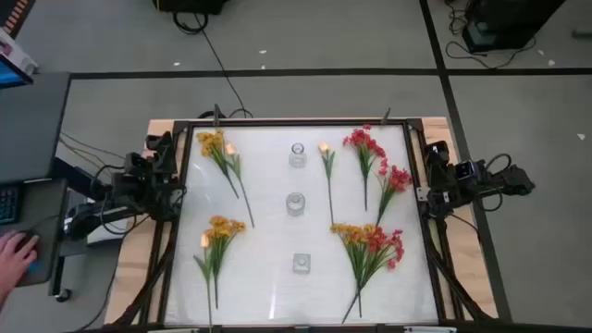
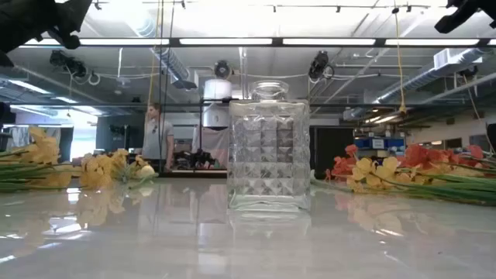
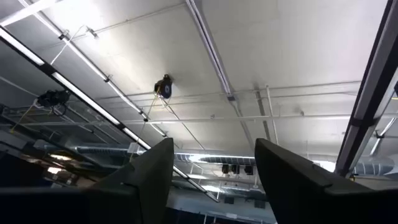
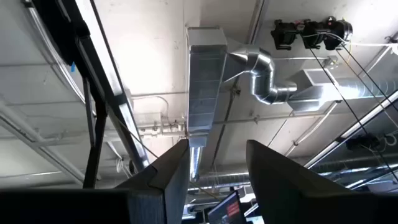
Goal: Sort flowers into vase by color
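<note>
white shiny table [image 1: 268, 277] held everything | red, yellow-orange and pale peach green-stemmed flowers [image 1: 368, 248] lay flat at 3 and 9 o'clock | three clear glass vases [image 1: 295, 203] stood in a line from 12 to 6 o'clock | left gripper [image 3: 214, 180] fingers apart, at 9 | right gripper [image 4: 217, 180] fingers apart, at 3

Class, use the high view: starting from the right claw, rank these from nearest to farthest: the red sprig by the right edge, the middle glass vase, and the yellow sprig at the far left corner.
1. The red sprig, just inside the table's right edge, beside the right claw.
2. The middle glass vase, at the table's centre.
3. The yellow sprig, at the far left corner, near the waiting left claw.
</note>
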